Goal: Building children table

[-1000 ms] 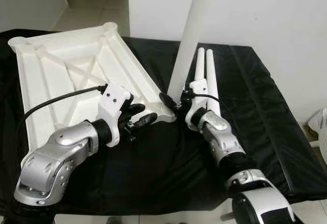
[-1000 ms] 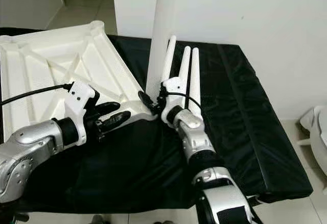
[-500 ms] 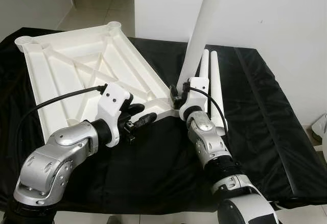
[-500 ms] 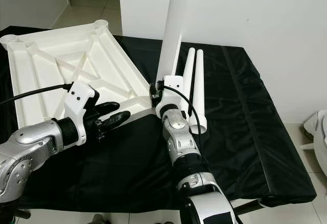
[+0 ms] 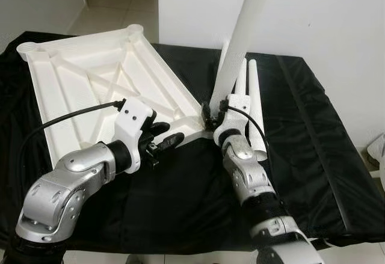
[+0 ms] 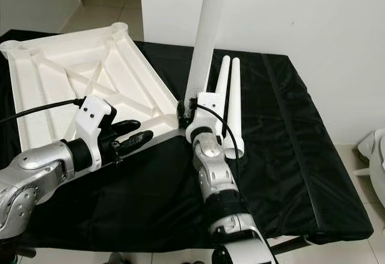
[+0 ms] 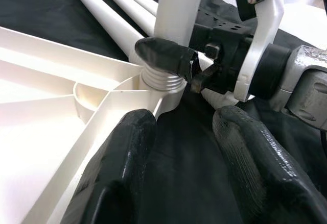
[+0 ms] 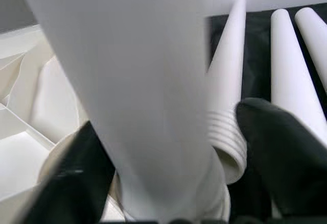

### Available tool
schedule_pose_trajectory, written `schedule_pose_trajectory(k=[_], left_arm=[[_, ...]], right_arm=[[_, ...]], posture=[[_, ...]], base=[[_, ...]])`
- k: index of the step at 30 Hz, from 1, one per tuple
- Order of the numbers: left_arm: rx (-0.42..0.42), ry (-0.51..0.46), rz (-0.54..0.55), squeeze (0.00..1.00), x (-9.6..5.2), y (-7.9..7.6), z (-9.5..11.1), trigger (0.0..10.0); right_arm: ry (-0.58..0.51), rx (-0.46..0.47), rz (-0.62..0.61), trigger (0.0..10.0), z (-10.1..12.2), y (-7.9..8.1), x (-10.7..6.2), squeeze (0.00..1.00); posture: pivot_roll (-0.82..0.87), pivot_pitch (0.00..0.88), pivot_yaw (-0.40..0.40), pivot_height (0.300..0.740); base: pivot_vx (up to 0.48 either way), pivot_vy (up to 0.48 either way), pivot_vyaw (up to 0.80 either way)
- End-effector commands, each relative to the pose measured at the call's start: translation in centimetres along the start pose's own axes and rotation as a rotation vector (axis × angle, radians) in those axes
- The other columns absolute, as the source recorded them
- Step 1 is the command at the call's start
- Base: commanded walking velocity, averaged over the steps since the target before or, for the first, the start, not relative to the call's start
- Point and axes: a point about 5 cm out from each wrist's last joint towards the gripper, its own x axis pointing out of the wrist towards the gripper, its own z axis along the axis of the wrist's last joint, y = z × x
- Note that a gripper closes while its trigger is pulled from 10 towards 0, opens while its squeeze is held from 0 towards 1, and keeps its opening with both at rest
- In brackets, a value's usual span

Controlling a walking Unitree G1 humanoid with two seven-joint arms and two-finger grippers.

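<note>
At the base of an upright white table leg [image 5: 240, 29], the right gripper [image 7: 176, 63] has its two black fingers open on either side of the tube, just above the leg's threaded end. That threaded end sits in the round corner socket [image 7: 158, 83] of the white tabletop [image 5: 96, 89], which lies upside down on the black-covered table [image 5: 313, 144] with its ribbed underside facing up. In the left wrist view a few rings of thread are visible above the socket rim, directly under the right gripper's near finger [image 7: 163, 54]. The leg rises from the gripper and tilts slightly toward the wall behind.

Just beyond the right gripper, on its far side from the tabletop, three more white legs [image 6: 231, 107] lie flat on the black cover, side by side, their threaded ends toward the robot.

The left gripper [image 5: 162, 138] hovers low over the black cover just short of the same corner of the tabletop, its fingers [image 7: 120, 168] spread apart and holding nothing. One fingertip lies close against the tabletop's outer edge; whether it touches cannot be made out. The socket corner and the right gripper sit straight ahead of the left gripper's open fingers, near but apart.
</note>
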Motion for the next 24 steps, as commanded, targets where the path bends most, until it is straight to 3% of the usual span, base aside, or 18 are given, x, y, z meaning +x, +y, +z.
schedule_pose_trajectory(k=[1, 4, 5, 10, 18, 24], left_arm=[[0.007, 0.000, -0.018, 0.00, 0.0, -0.4, 0.1, 10.0], [0.007, 0.002, -0.019, 0.00, 0.0, -0.4, 0.1, 10.0], [0.007, 0.003, -0.020, 0.00, 0.0, -0.4, 0.1, 10.0], [0.008, 0.004, -0.024, 0.00, 0.1, -0.3, 0.2, 10.0], [0.005, -0.003, -0.025, 0.00, 0.3, -0.2, 0.3, 10.0], [0.003, -0.007, -0.024, 0.00, 0.3, -0.2, 0.4, 10.0]], right_arm=[[-0.020, 0.038, 0.047, 10.0, 0.2, -0.2, -0.3, 1.00], [-0.024, 0.040, 0.125, 10.0, 0.4, -0.6, -0.5, 1.00], [-0.029, 0.035, 0.175, 10.0, 0.5, -0.9, -0.6, 0.00], [-0.020, -0.034, 0.358, 10.0, 0.6, -2.6, -0.7, 0.00], [0.011, -0.093, 0.441, 10.0, 0.8, -4.5, 0.2, 0.00], [0.004, -0.085, 0.510, 10.0, 1.4, -4.6, 0.9, 0.00]], posture=[[0.05, 0.093, -0.076, 0.740], [0.05, 0.092, -0.072, 0.740], [0.05, 0.095, -0.067, 0.740], [0.04, 0.104, -0.059, 0.740], [0.04, 0.106, -0.056, 0.740], [0.04, 0.105, -0.055, 0.740]], base=[[0.000, 0.000, 0.00], [0.000, 0.000, 0.00], [0.000, 0.000, 0.00], [0.000, 0.000, 0.00], [0.000, 0.000, 0.00], [0.000, 0.000, 0.00]])
